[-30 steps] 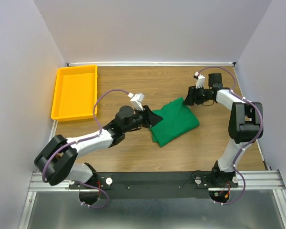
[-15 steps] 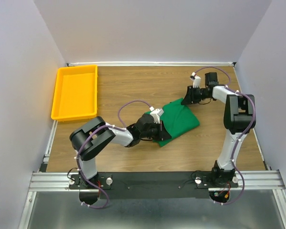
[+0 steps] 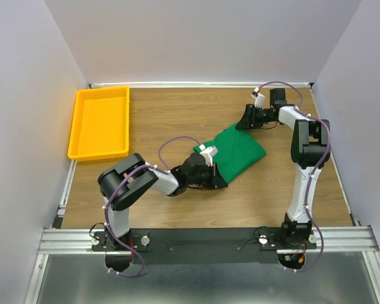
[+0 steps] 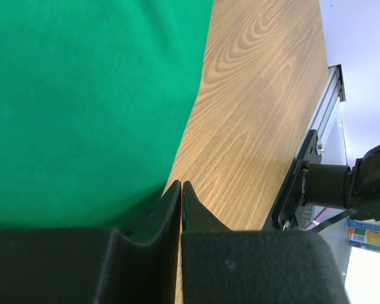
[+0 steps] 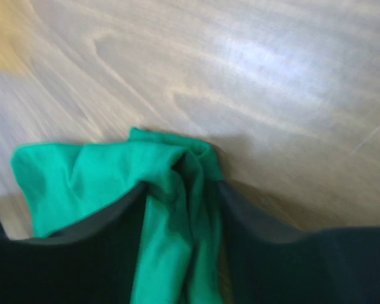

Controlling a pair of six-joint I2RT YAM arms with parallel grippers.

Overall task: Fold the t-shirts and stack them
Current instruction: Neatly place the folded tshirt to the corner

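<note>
While the green t-shirt (image 3: 237, 152) lies folded right of centre on the table (image 3: 177, 114), the right gripper (image 3: 244, 125) is at its bunched far corner with its jaws open. At the near-left edge the left gripper (image 3: 216, 180) sits low, jaws pressed together; cloth between them: cannot tell.
</note>
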